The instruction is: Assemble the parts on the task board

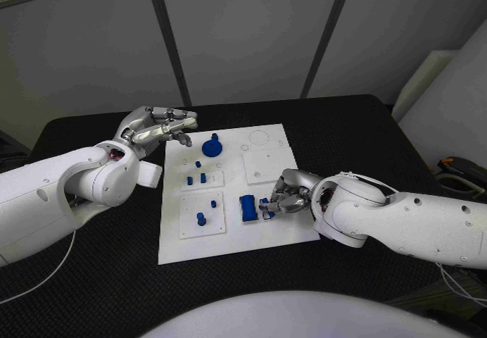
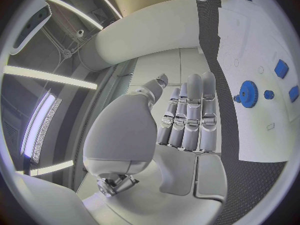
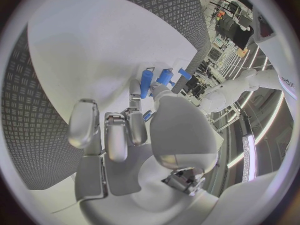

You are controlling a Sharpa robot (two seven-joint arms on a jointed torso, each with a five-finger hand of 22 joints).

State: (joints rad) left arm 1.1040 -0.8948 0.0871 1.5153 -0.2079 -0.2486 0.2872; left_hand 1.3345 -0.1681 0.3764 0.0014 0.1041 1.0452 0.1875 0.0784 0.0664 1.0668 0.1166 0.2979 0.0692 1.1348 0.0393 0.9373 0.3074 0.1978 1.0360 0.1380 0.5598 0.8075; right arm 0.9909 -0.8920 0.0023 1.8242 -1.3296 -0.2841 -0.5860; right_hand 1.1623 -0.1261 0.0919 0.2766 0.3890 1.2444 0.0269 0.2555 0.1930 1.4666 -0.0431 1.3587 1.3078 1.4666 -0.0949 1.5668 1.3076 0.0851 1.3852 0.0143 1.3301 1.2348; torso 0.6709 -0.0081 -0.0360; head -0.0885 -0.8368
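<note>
Your right silver hand (image 1: pixel 287 195) fingers pinch a small blue part (image 1: pixel 268 206) beside the blue rectangular block (image 1: pixel 248 208) on the white task board (image 1: pixel 229 243): seat it next. Left silver hand (image 1: pixel 160 128) fingers together, empty.

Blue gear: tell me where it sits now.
In the head view, the blue gear sits on the task board at its far left, beside the left hand.
</note>
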